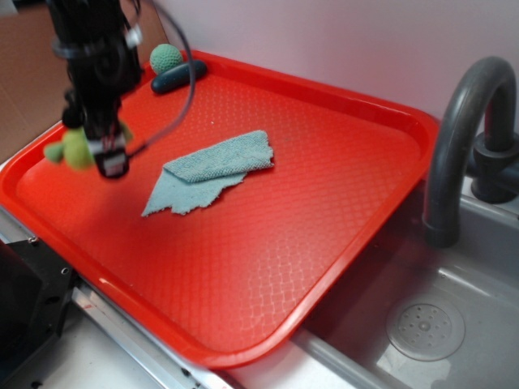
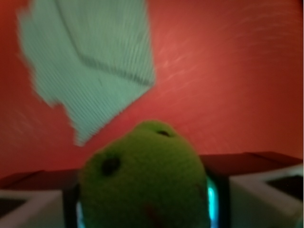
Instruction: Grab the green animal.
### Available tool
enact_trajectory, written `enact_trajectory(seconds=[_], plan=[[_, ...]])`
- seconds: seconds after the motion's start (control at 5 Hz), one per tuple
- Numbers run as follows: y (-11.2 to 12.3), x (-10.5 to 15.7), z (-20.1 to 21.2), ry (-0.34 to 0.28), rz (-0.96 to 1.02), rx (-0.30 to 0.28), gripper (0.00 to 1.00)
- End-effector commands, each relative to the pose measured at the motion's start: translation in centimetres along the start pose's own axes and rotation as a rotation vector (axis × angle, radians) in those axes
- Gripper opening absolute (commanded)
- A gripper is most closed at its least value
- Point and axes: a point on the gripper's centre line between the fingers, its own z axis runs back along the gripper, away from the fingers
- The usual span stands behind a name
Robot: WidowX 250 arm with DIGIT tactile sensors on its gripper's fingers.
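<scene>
Gripper (image 1: 111,158), upper left of frame: closed on green animal (image 1: 75,148), fingers (image 2: 28,209) flanking its head in wrist view, above left part of tray. One green knitted ball (image 1: 165,58), one dark oblong object (image 1: 179,76), upper left corner. One blue-grey cloth (image 1: 211,170), folded, centre. One red tray (image 1: 324,219). Grey sink (image 1: 454,324) and faucet (image 1: 462,130), right.

A folded blue cloth (image 1: 212,170) lies in the middle of the red tray (image 1: 324,235). At the far corner, a green ball (image 1: 165,58) touches a dark oblong thing (image 1: 179,76). A grey faucet (image 1: 462,138) stands over the sink (image 1: 454,324).
</scene>
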Motion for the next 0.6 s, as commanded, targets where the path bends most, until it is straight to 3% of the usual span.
enact_trajectory(seconds=[0.0,0.2,0.4], plan=[[0.3,-0.9,9.8,-0.135,0.316,-0.125,0.0],[-0.1,-1.2,13.3,-0.204,0.336,-0.164,0.0],[-0.3,-1.1,13.9,-0.291,0.305,-0.142,0.0]])
